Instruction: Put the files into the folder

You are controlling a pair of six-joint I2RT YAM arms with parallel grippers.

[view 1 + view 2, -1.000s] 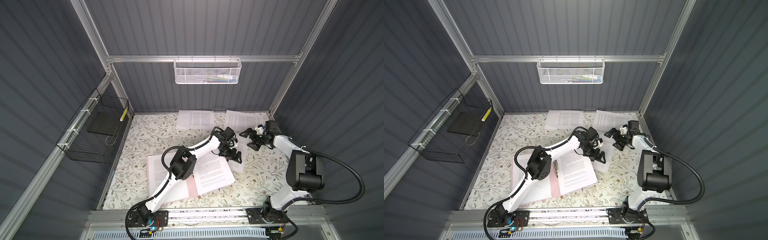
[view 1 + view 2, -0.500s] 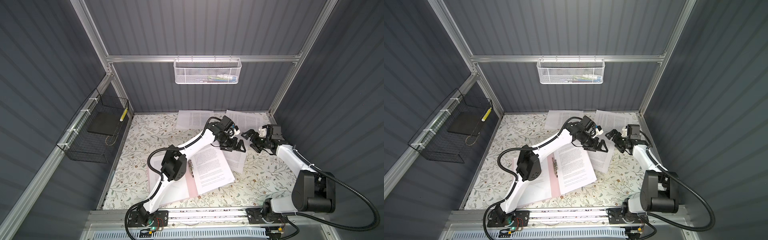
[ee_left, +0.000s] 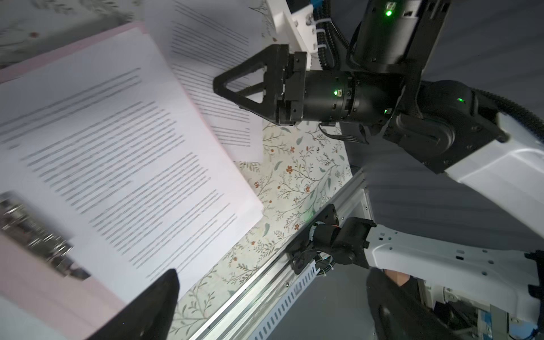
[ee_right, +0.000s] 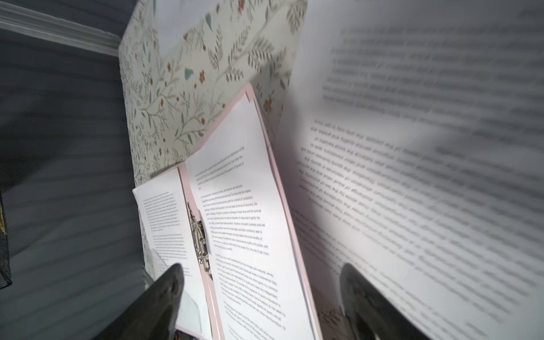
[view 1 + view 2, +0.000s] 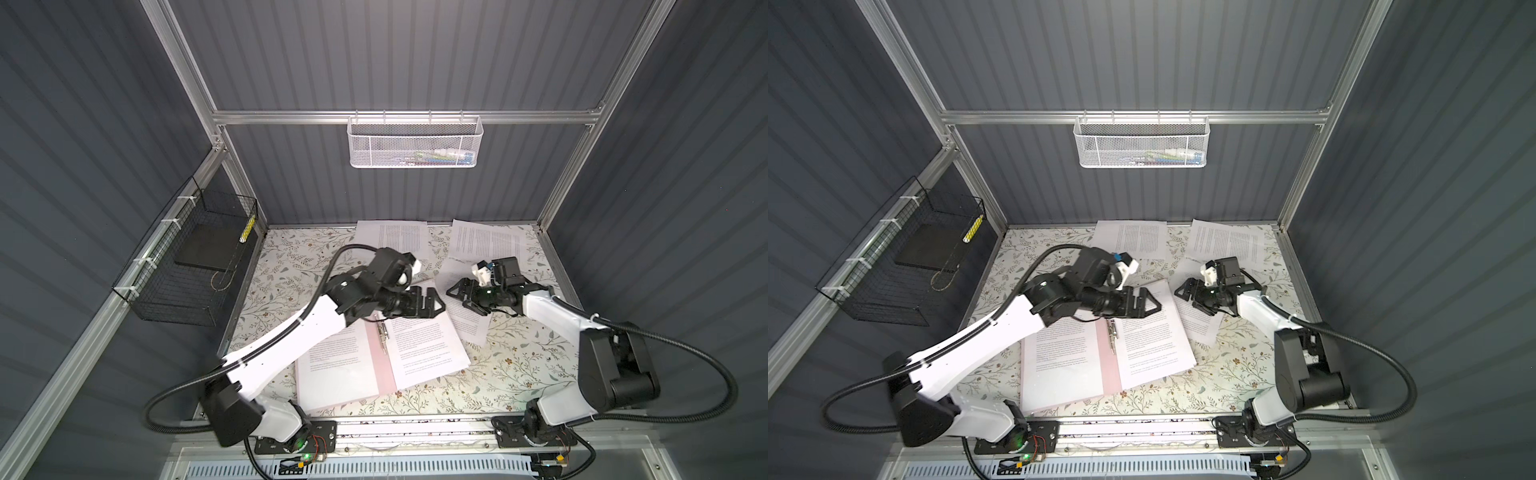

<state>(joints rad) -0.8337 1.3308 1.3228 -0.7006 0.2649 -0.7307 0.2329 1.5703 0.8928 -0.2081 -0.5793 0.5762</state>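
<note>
Pink folder (image 5: 384,370) open flat on flowered table (image 5: 519,365), metal clip (image 5: 381,332) along spine, printed sheets (image 5: 428,349) on both halves. Left claw (image 5: 434,305) above folder's far edge, jaws wide apart, holding nothing. Right claw (image 5: 459,299) just right of folder, jaws apart, low over loose sheet (image 5: 471,328) against folder's right edge. Two more sheets (image 5: 395,239) beyond folder's far side, apart from it.

White shells, blk joints on left arm (image 5: 299,332) & right arm (image 5: 548,311); blk corrugated cable (image 3: 515,109); right gripper (image 5: 456,298) w/ blk triangular-frame fingers (image 3: 219,85); green LEDs (image 3: 335,92).
</note>
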